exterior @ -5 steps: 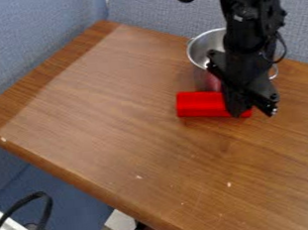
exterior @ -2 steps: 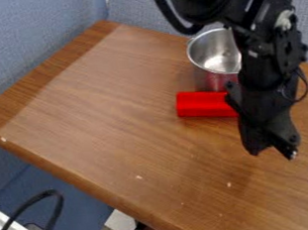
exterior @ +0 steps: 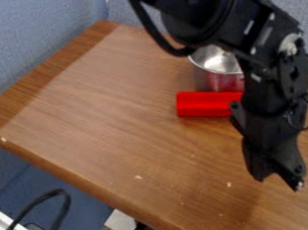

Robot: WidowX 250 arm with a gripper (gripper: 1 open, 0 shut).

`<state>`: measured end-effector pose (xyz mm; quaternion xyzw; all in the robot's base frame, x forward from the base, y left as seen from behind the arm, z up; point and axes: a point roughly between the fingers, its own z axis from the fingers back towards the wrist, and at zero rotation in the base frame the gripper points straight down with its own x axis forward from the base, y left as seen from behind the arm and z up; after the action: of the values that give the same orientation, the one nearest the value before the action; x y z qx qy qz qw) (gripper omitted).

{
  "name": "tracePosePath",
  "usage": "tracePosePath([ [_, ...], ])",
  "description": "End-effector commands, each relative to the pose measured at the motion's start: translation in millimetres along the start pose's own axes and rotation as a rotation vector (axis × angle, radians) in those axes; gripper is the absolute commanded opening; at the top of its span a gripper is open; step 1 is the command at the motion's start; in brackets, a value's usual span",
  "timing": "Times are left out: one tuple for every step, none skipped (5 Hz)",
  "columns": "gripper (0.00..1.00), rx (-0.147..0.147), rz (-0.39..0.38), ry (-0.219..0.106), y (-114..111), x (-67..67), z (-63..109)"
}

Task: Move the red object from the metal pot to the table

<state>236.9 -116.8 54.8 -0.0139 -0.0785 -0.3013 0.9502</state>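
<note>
The red object [exterior: 207,103], a bright red oblong block, lies on its side on the brown wooden table [exterior: 90,111], just in front of the metal pot [exterior: 222,63]. The shiny pot stands at the table's far right and is partly hidden by the black arm. My gripper [exterior: 280,173] points down over the table, well to the near right of the red block and apart from it. Its jaws are shut with nothing between them.
The table's lighter rounded edge [exterior: 69,192] runs along the near left side. A black cable arches over a white object below it. A blue-grey wall [exterior: 32,36] stands behind the table.
My gripper has moved away from the red block, toward the near right of the table. The red block stays where it lay beside the pot.
</note>
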Motion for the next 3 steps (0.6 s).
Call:
tracePosePath([
  [0.0,-0.009,-0.011,-0.039,-3,2.9,7.1],
  [0.0,-0.016,0.002,-0.033,-1,2.9,0.2],
  [0.0,-0.022,0.014,-0.025,2,2.7,-6.5],
])
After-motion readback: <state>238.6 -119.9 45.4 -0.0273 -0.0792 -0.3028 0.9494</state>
